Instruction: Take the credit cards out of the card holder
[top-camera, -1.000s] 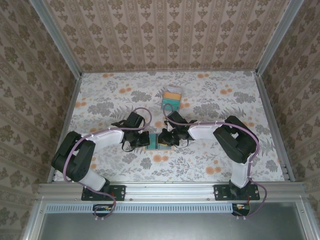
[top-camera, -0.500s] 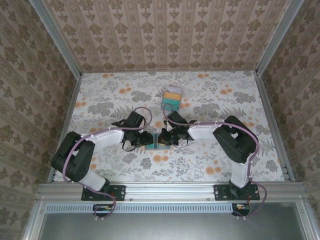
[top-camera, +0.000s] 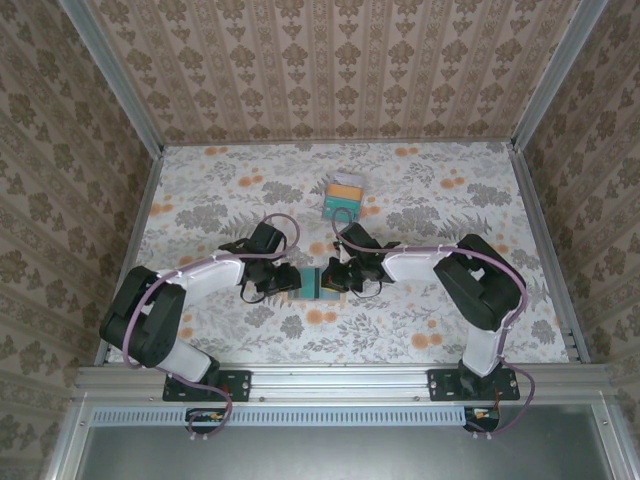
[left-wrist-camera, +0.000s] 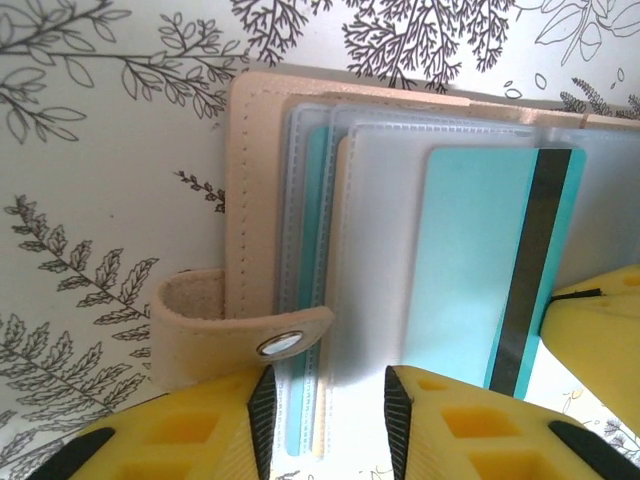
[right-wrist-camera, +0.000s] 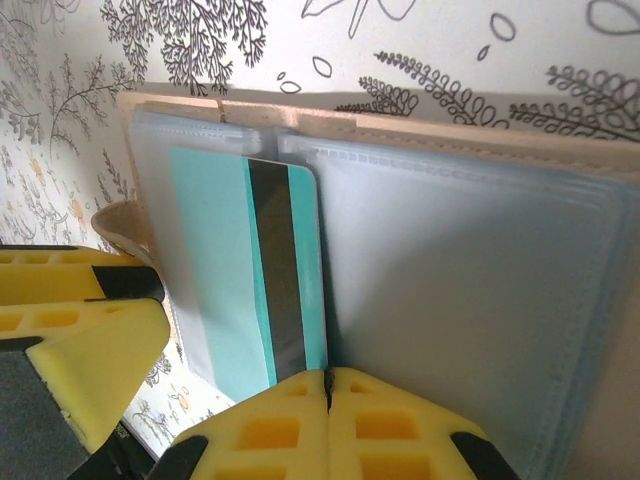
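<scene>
The card holder (top-camera: 308, 284) lies open on the table between both grippers, tan edge (left-wrist-camera: 250, 200) and snap strap outward, clear sleeves (right-wrist-camera: 460, 290) spread flat. A teal credit card (left-wrist-camera: 470, 270) with a black stripe sticks partway out of a sleeve (right-wrist-camera: 225, 270). My right gripper (right-wrist-camera: 328, 385) is shut, with that card's edge running into the seam between its fingers. My left gripper (left-wrist-camera: 325, 420) is open, its fingertips standing on either side of the sleeve edges near the strap. In the top view the left gripper (top-camera: 290, 280) and right gripper (top-camera: 338, 277) face each other across the holder.
An orange card (top-camera: 347, 186) and a teal card (top-camera: 339, 206) lie stacked on the floral tabletop behind the grippers. Aluminium rails border the table (top-camera: 450, 320) on left, right and front. Patterned walls stand behind.
My right gripper has shifted slightly to the right, and more teal shows between the two grippers. The left gripper has barely moved.
</scene>
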